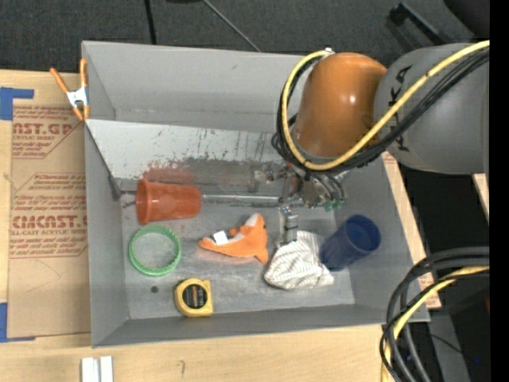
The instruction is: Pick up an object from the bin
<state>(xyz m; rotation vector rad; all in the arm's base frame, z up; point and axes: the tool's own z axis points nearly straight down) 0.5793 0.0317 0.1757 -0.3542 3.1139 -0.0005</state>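
My gripper [289, 228] hangs low in the right half of the bin, under the arm's orange cover. Its tip is just above the upper left edge of a crumpled white striped cloth [298, 266]. Whether it touches the cloth I cannot tell. A dark blue cup [351, 243] lies on its side right of the cloth, close to the gripper. Left of the gripper lies an orange and white crumpled piece [241, 242], its tip close beside the cloth.
An orange cup [167, 200] lies on its side at the left near the back wall. A green ring [155, 250] sits below it. A yellow tape measure [193, 296] lies near the front wall. The arm covers the bin's right back corner.
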